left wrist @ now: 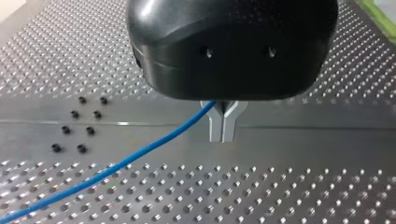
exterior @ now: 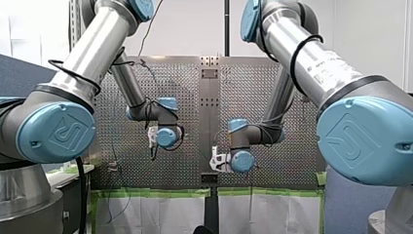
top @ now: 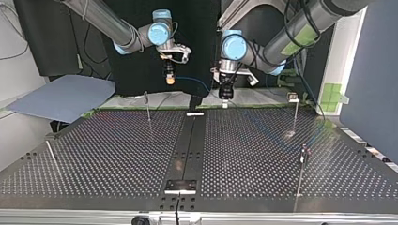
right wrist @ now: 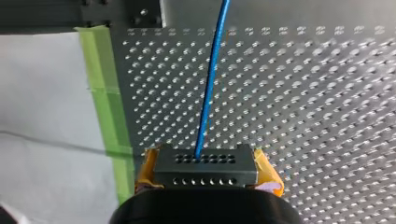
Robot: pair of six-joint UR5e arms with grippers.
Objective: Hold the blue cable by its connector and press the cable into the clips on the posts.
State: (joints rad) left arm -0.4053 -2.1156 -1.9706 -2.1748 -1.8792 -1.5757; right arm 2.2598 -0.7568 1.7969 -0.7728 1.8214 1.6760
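Observation:
The blue cable (right wrist: 210,88) runs out of a grey perforated connector (right wrist: 205,161), which my right gripper (right wrist: 205,173) is shut on between yellow pads (right wrist: 268,175). In the top view that gripper (top: 169,79) hangs at the back, left of centre, and the cable (top: 195,82) sags across to my left gripper (top: 225,95). In the left wrist view, the metal fingers of my left gripper (left wrist: 223,138) are shut on the cable (left wrist: 140,156), which trails off low over the perforated table (left wrist: 289,186). Thin posts (top: 147,105) (top: 295,110) (top: 302,164) stand on the table, apart from both grippers.
A grey-blue sheet (top: 61,96) lies off the table at the top view's left. A smooth centre strip (top: 187,145) splits the perforated table. Green tape (right wrist: 105,93) edges the table beside my right gripper, with white covering (right wrist: 42,107) beyond. Another thin post (top: 52,157) leans near the top view's left.

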